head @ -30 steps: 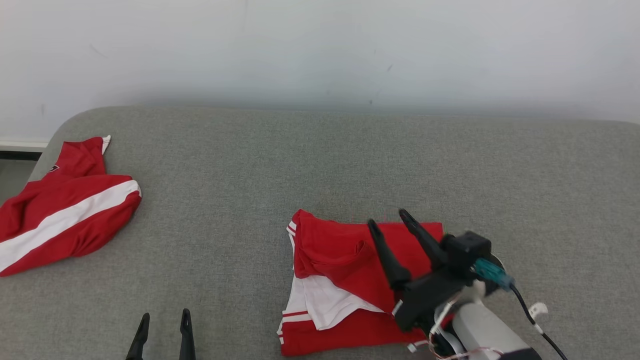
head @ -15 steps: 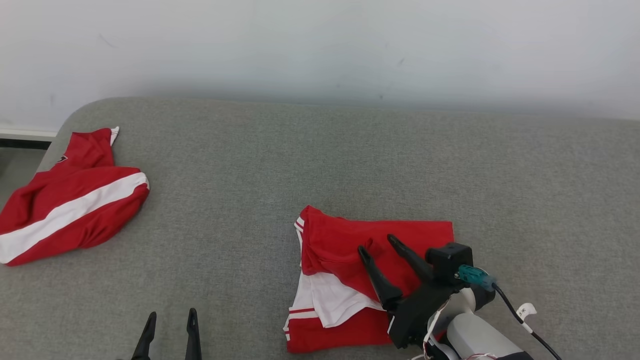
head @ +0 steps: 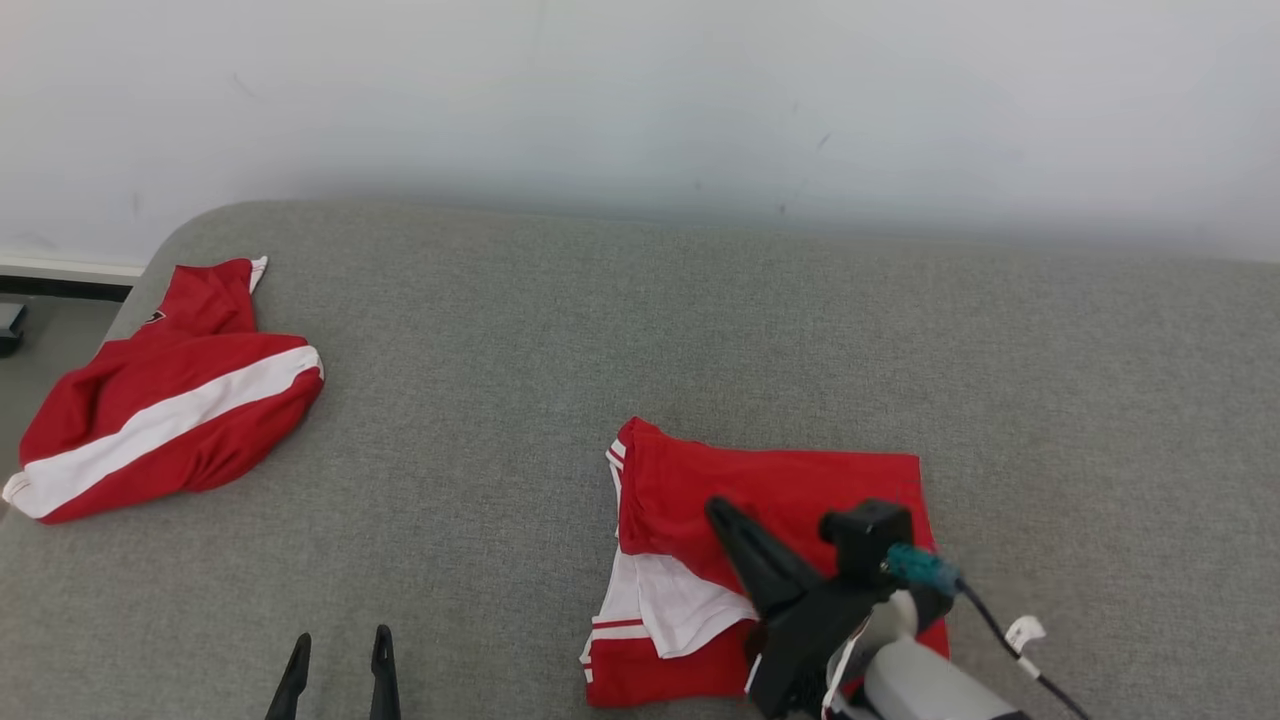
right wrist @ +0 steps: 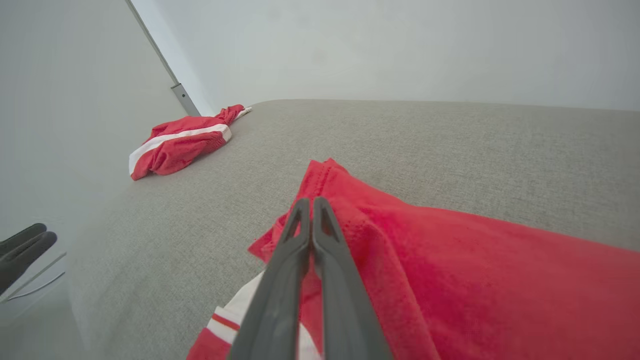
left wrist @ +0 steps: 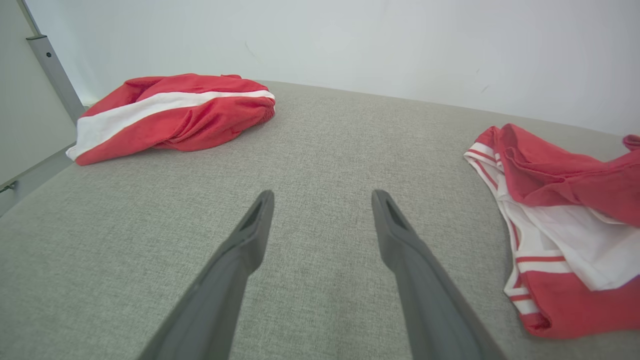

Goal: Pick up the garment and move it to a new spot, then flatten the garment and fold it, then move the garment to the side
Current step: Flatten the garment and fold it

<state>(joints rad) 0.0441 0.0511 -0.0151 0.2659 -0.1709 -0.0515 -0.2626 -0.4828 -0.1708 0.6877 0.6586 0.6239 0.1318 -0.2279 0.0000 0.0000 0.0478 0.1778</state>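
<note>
Pinches a red fold of the garment [head: 800, 480] with right hand [head: 716, 506], fingers together; holds left hand [head: 340, 645] spread apart above grey cushion [head: 600, 320], garment lying off to its right.

This looks like a plain indoor test room, lab-like rather than homely, though that cannot be told for sure. A broad pad [head: 640, 330] covered in grey woven cloth (rounded at its 10 o'clock corner) makes the work surface and runs up to a white, lightly scuffed wall [head: 640, 90] at 12 o'clock. At 9 o'clock a dark skirting strip [head: 60, 285] and a patch of grey floor [head: 40, 350] show past the pad's edge — the left wrist view adds a bare metal post [left wrist: 52, 70] against the wall. Two red-and-white sports pieces lie on the pad — a garment [head: 770, 480] at 5 o'clock and a second garment [head: 170, 400] at 9 o'clock.
</note>
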